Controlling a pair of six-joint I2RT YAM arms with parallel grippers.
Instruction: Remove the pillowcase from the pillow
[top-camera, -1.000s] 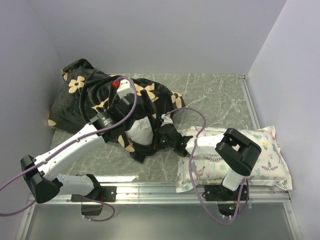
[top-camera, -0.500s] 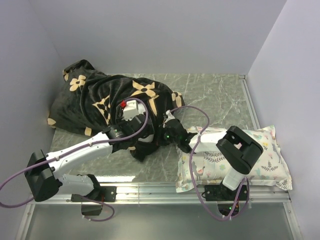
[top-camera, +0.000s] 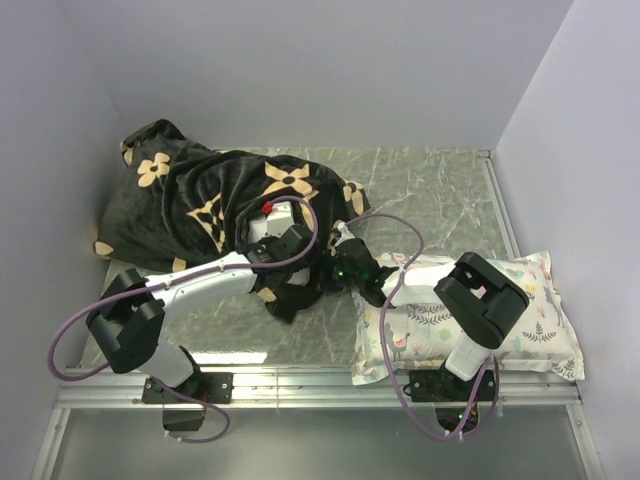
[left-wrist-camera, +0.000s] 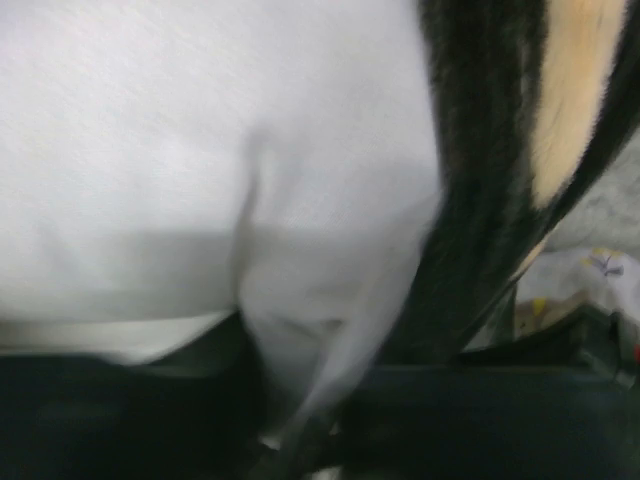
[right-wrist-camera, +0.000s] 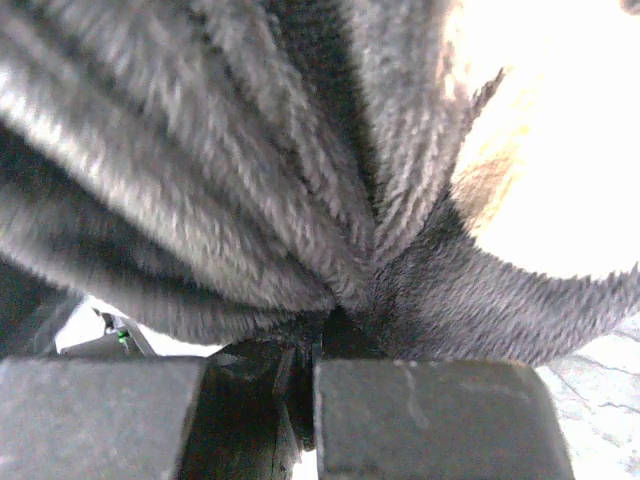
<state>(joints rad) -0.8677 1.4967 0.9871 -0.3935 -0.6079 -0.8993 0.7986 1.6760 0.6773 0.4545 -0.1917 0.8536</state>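
Pillowcase (top-camera: 190, 200) first: it is the big black one with tan flowers, and it lies in a soft heap at the far left of the table (top-camera: 440, 200). It goes from the left wall to about the middle. The pillow (left-wrist-camera: 150, 150) is inside it. From above I can hardly see any white, so the black cover hides almost all of it.

Next comes my left claw (top-camera: 288, 248). It is pushed in at the open end of the cover, near the middle of the table. My left camera is very close and blurry. It shows plain white pillow cloth filling most of the view, with the black cover and one tan patch hanging on the right side. A fold of white cloth runs down toward my fingers. I cannot tell if the claw is open or closed, or if it has the white cloth.

Then my right claw (right-wrist-camera: 312, 365), just beside the left one. It is closed tight, with a bunch of the fuzzy black cover pinched between its two fingers.

Last, on the far right, is a small flowery pillow (top-camera: 540, 325). My right arm reaches over it. It is not part of my job.

I think the job has only just begun. The mouth of the cover is open and held, but the pillow is nearly all inside. The pillow has to be held and the cover pulled off it.
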